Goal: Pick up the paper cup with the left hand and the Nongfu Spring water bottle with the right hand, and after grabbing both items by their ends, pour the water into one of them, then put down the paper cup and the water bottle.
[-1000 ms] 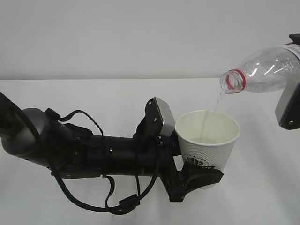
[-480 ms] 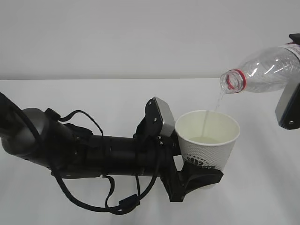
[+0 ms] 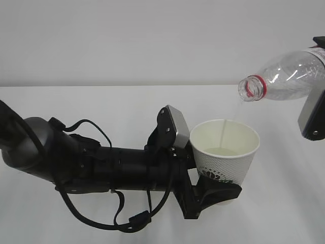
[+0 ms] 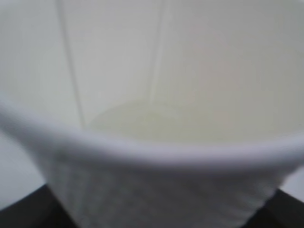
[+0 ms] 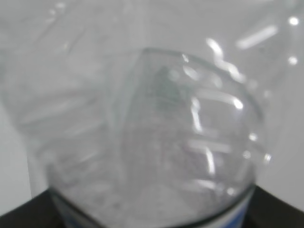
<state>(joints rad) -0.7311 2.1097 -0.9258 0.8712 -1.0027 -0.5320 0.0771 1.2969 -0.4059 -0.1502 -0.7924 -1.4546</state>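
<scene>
The white paper cup [image 3: 226, 152] stands upright above the table, and my left gripper [image 3: 216, 193] is shut on its lower end. The clear Nongfu Spring water bottle [image 3: 284, 76] lies tilted at the upper right, its red-ringed mouth above the cup. My right gripper [image 3: 319, 76] is shut on the bottle's far end at the frame edge. A thin thread of water [image 3: 223, 133] falls into the cup. In the left wrist view the cup [image 4: 156, 190] fills the frame, with water [image 4: 142, 118] pooled at its bottom. The right wrist view shows only the blurred bottle [image 5: 156, 142].
The white table [image 3: 101, 101] runs back to a plain white wall. My left arm [image 3: 101, 165] with its looping black cables lies across the left and middle of the table. Nothing else stands on the surface.
The stream of water has thinned just below the bottle's mouth. Neither the arms, the cup nor the bottle have moved.
</scene>
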